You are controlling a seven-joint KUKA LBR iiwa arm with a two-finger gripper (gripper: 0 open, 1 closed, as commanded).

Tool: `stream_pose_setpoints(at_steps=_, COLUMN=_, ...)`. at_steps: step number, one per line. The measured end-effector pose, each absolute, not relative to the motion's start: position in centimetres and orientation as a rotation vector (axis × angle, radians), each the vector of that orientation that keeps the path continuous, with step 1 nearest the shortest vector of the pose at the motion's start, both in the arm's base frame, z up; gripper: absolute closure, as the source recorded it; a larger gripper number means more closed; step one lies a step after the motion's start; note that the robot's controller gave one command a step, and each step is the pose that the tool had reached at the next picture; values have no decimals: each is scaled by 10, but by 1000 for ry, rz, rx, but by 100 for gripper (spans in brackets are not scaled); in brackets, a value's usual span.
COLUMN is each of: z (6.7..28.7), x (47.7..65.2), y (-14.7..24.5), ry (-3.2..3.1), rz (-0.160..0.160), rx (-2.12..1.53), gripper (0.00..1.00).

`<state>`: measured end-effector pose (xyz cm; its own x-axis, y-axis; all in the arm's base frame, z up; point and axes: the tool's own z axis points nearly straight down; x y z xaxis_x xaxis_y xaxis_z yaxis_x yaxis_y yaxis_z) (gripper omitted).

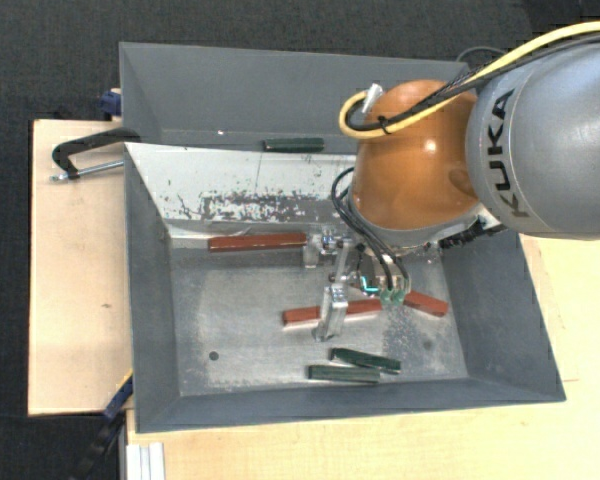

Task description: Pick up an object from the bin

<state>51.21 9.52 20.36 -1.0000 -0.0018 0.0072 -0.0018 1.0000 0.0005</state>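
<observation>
My gripper (332,316) reaches down into the middle of the bin, under the orange wrist cover. Its tip stands right at a flat red bar (305,316) that lies lengthwise on the bin floor, and it crosses in front of the bar's middle. A shorter red piece (427,305) lies just to the right of the gripper. Two dark green bars lie near the front wall, one (366,360) slightly tilted and one (341,373) flat below it.
Another red bar (257,241) lies along the foot of the back wall, left of the gripper. A dark green bar (292,145) shows at the top of the back wall. The arm and its cover hang over the bin's right rear.
</observation>
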Motion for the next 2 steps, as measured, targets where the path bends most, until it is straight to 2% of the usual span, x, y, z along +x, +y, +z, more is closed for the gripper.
stream_pose_setpoints(at_steps=1, z=208, x=514, y=95, ry=-3143, rz=-2, rx=0, gripper=0)
stream_pose_setpoints(at_steps=2, z=174, x=518, y=85, ry=-3144, rz=-3, rx=138, gripper=0)
